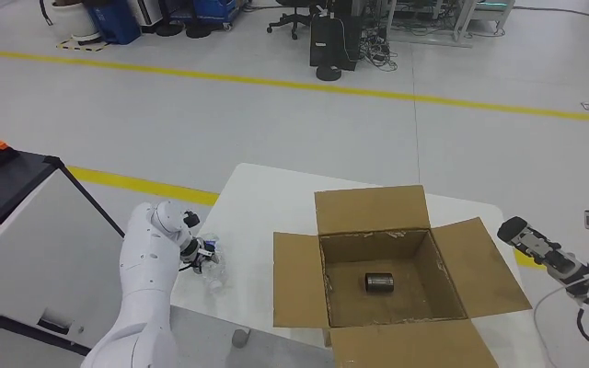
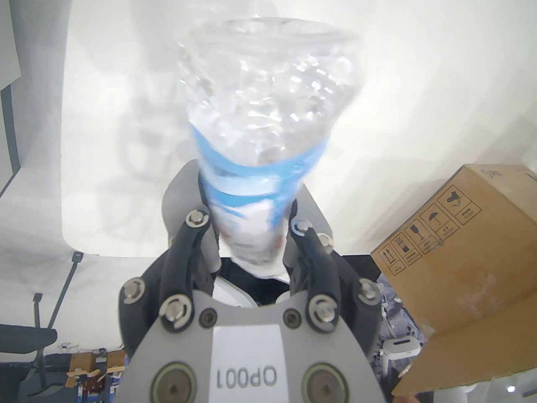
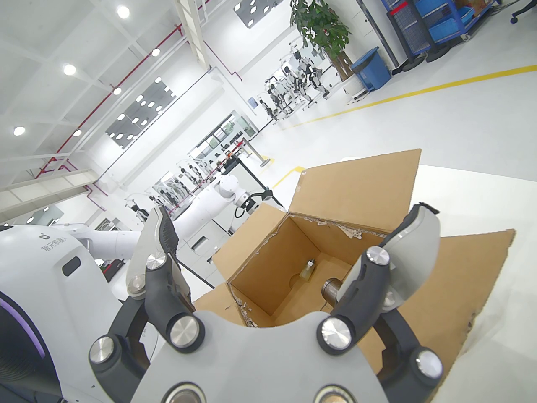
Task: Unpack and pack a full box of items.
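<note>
Left wrist view has the left gripper (image 2: 251, 220) with its fingers (image 2: 191, 245) closed on a bottle (image 2: 268, 119): clear, crinkled plastic with a blue and white label band, held near its narrow end with the wide base pointing at the white table (image 1: 267, 198). Whether the base touches the tabletop cannot be told. Seen from the top view, the bottle is over the table's left side, close to the left edge and a short way from the left flap of the box (image 1: 299, 281).

The brown cardboard box stands in the middle of the table, all four flaps folded outward. A dark can (image 1: 379, 282) lies on its side on the box floor, and the right wrist view shows a small pale item (image 3: 307, 270) near it.

Bare tabletop lies between the bottle and the box, and behind the box. The right gripper (image 3: 291, 215) is beyond the right flap, fingers (image 3: 413, 245) spread wide with nothing between them
</note>
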Tool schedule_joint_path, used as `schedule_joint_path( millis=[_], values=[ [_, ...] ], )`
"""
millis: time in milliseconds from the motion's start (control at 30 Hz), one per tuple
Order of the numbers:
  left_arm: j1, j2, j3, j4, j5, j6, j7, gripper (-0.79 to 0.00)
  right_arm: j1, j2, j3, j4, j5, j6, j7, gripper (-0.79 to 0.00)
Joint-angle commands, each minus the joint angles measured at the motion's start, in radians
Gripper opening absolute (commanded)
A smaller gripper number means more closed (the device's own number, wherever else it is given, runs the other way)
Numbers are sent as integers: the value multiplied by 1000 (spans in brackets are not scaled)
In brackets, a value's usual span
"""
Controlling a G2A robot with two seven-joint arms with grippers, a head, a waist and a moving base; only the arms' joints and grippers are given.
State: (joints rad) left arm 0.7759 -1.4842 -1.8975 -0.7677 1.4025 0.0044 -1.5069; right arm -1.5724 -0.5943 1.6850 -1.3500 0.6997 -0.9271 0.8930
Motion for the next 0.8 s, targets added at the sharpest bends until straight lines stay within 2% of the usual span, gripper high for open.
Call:
schedule_joint_path(
  millis=[0,200,367,467,633,767],
  values=[
    [-3,2,8,2,-4,-2,7,-785,0,0,0,0,0,0,0,0],
    [16,4,43,-46,-19,4,34,-785,0,0,0,0,0,0,0,0],
    [74,0,85,-195,-38,19,35,-785,0,0,0,0,0,0,0,0],
    [138,-6,118,-355,-51,34,15,-785,0,0,0,0,0,0,0,0],
    [289,-13,179,-712,-88,54,-29,-785,0,0,0,0,0,0,0,0],
    [378,-13,232,-934,-91,57,-29,-785,0,0,0,0,0,0,0,0]
  ],
)
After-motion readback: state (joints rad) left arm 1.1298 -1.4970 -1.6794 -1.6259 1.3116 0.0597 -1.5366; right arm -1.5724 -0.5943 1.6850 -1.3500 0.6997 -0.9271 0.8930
